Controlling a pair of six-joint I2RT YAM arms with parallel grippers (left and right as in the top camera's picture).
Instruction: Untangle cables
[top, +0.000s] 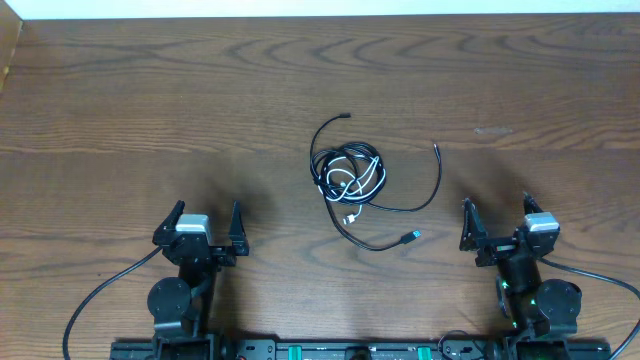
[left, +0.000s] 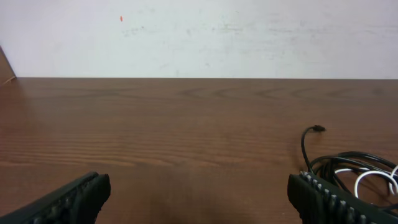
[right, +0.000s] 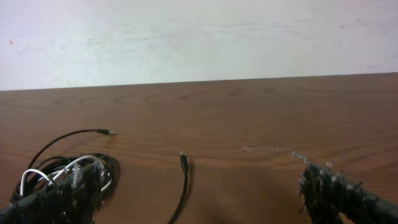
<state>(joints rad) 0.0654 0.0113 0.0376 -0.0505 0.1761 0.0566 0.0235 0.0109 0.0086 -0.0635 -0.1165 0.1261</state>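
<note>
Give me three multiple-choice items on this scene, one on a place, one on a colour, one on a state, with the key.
1. The tangle of cables lies:
A. at the far left corner
B. near the middle of the table
C. hanging over the edge

2. The one cord that is not black is:
A. red
B. yellow
C. white

3. The left claw and right claw are:
A. both open and empty
B. both shut on a cord
C. both shut on nothing

Key:
1 B, the overhead view shows the heap mid-table.
2 C, a white cord loops among the black coils.
3 A, each claw stands wide apart with only bare wood between.
</note>
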